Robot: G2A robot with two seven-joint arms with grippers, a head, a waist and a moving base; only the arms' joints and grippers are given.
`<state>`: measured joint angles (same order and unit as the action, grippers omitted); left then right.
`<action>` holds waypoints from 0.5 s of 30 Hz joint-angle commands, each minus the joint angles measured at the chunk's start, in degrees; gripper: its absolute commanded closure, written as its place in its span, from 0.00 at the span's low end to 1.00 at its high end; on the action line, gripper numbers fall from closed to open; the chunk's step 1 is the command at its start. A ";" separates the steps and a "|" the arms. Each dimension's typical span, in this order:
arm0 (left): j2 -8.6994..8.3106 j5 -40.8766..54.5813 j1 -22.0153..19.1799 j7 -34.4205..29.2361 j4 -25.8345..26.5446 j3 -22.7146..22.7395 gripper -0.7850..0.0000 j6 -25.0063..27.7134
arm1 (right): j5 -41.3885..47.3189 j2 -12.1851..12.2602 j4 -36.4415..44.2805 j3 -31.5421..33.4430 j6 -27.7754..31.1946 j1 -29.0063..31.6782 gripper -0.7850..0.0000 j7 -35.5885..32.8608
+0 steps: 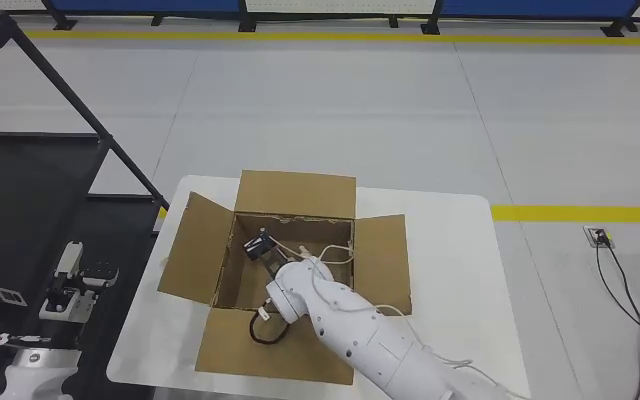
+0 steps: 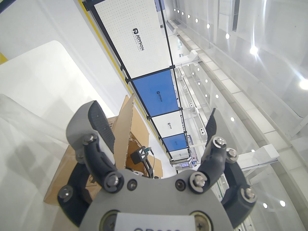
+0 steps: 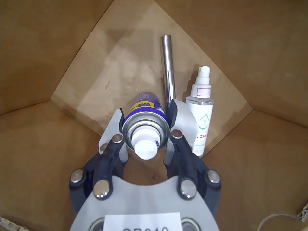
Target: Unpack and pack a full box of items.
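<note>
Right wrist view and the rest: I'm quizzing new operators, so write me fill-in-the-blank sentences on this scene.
Inside the cardboard box, the right gripper is ____ on the blue spray can.
The metal tube lies between that can and the ____ spray bottle.
The left gripper is open and holds ____.
Missing: opening; white; nothing.
</note>
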<state>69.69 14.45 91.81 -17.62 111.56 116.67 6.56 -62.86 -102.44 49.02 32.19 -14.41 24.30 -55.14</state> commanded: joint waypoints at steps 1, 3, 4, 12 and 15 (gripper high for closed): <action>0.00 0.00 0.00 0.00 0.00 0.00 0.00 0.00 | 0.23 -0.43 -0.19 0.15 0.12 -0.23 0.16 0.09; 0.00 0.00 0.00 0.00 0.00 0.00 0.00 0.00 | 0.35 -0.66 0.46 0.48 0.45 -0.33 0.07 -0.15; 0.00 0.00 0.00 0.00 0.00 0.00 0.00 0.00 | 0.32 -0.69 1.13 0.72 0.67 -0.32 0.04 -0.49; 0.00 0.00 0.00 0.00 0.00 0.00 0.00 0.00 | -1.63 1.70 15.64 6.92 1.74 3.31 0.00 -3.95; -0.01 -0.61 -0.01 -0.01 0.09 -0.39 0.00 -0.08 | -4.49 3.87 27.46 12.31 1.40 7.59 0.00 -5.66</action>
<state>69.69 14.40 91.81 -17.62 111.57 116.62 6.55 -66.04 -99.47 70.45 42.01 -12.80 29.88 -60.09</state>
